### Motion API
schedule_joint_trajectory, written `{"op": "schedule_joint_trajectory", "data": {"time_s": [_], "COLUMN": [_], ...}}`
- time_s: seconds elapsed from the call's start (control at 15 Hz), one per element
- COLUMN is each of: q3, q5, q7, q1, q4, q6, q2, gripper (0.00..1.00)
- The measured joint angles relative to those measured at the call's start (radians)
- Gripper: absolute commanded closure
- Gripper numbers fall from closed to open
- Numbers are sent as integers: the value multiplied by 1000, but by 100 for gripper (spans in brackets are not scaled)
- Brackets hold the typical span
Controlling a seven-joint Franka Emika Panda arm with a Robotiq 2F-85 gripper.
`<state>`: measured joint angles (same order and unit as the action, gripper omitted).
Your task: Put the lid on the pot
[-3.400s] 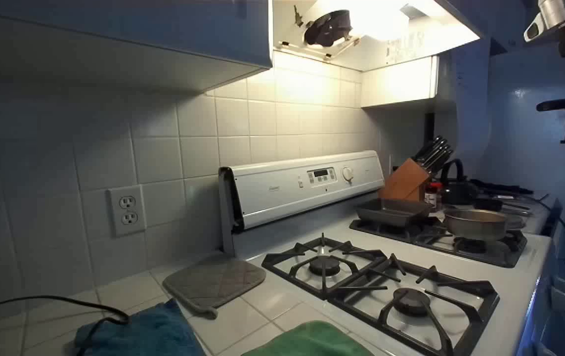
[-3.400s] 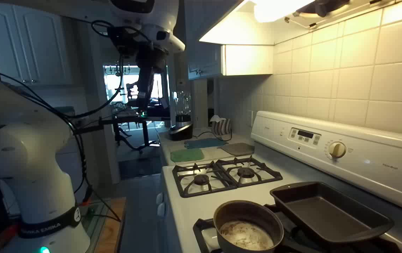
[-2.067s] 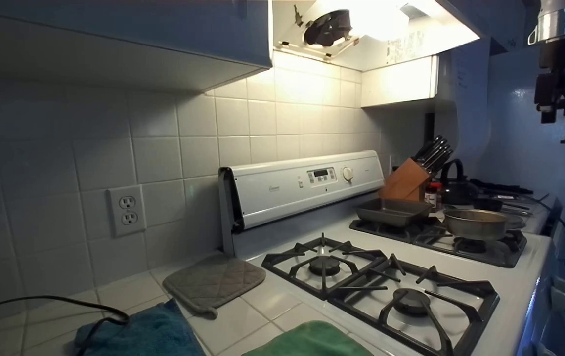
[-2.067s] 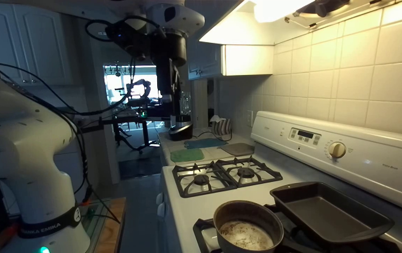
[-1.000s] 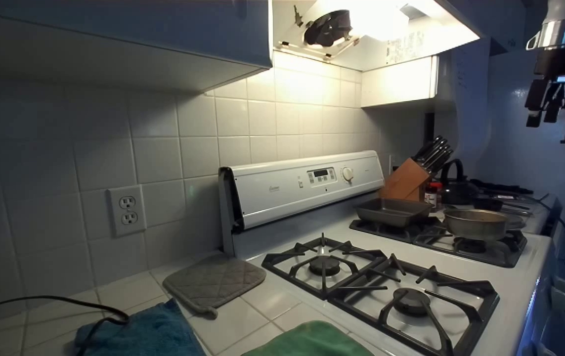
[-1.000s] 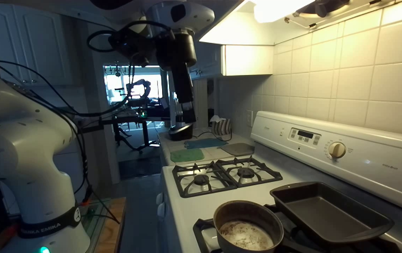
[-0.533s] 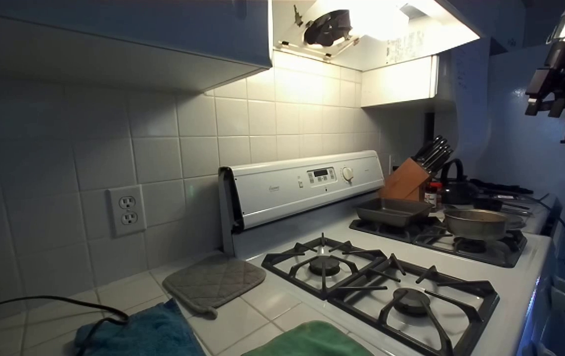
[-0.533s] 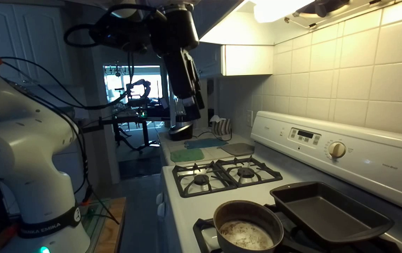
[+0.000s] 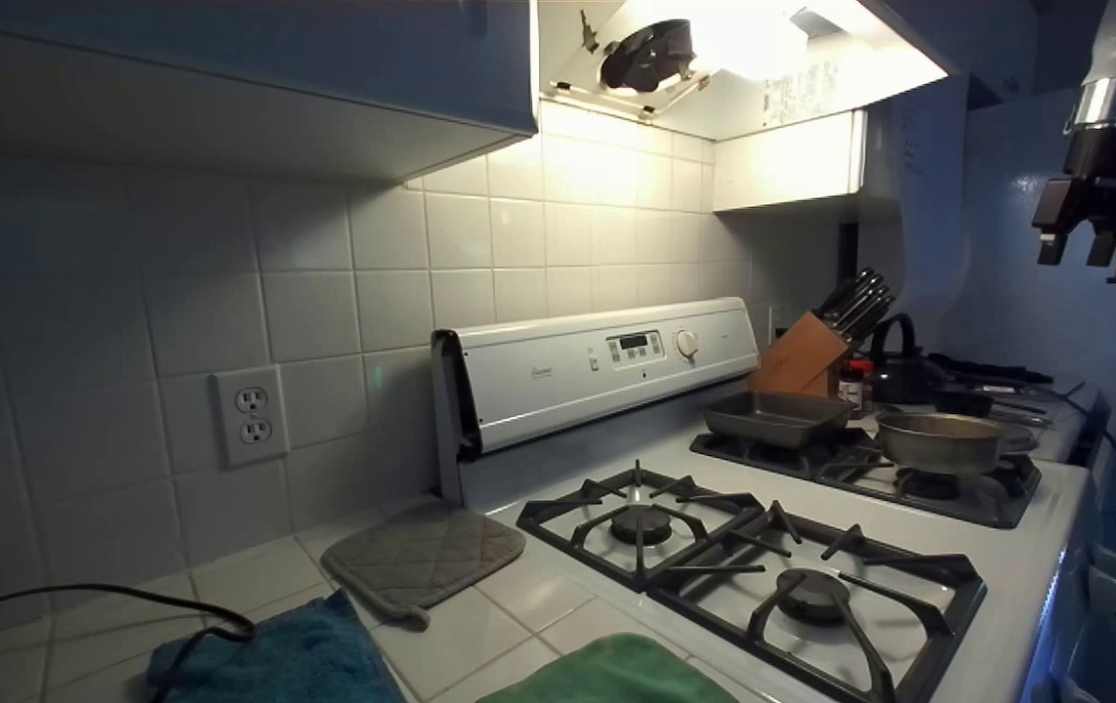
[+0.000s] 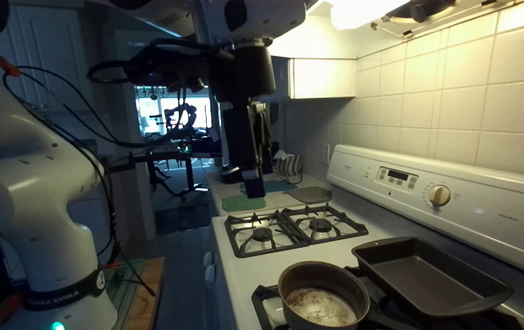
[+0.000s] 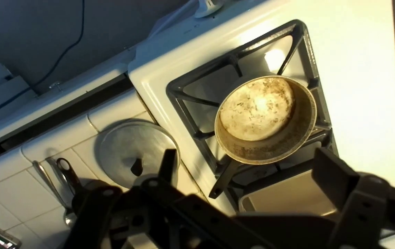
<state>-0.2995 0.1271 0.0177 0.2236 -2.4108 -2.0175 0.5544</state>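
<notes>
The silvery pot (image 11: 263, 152) stands uncovered on a burner in the wrist view, its dark handle (image 11: 223, 180) toward the lower left. It also shows in both exterior views (image 9: 938, 444) (image 10: 323, 302). The round grey lid (image 11: 124, 145) with a black knob (image 11: 137, 167) lies on the tiled counter beside the stove, left of the pot in the wrist view. One finger (image 11: 168, 166) overlaps the lid's right edge in that picture. My gripper (image 11: 245, 155) is open and empty, fingers wide apart. It hangs in the air, pointing down, in both exterior views (image 9: 1077, 250) (image 10: 262, 176).
A dark baking pan (image 10: 431, 275) sits beside the pot. Spoons (image 11: 50, 186) and a black-handled utensil (image 11: 69, 173) lie near the lid. A knife block (image 9: 802, 356) and kettle (image 9: 904, 376) stand behind. A lit hood and cabinet (image 9: 787, 161) overhang the stove.
My gripper has swung over toward the stove and come lower. It was tilted half a second ago and now points more straight down. The pot has not moved.
</notes>
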Motion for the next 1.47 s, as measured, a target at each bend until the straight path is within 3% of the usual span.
{"op": "schedule_joint_trajectory", "data": {"time_s": [0.27,0.67,1.47], "q3": [6,55,65], "q5": [-8,-63,-74], "q7": [5,15,20], "q1": [8,-20,-27], "q4": [20,21,19], "q6": [-3,-3,-8], "q2": [-49,-4,19], "gripper": [0,0,0]}}
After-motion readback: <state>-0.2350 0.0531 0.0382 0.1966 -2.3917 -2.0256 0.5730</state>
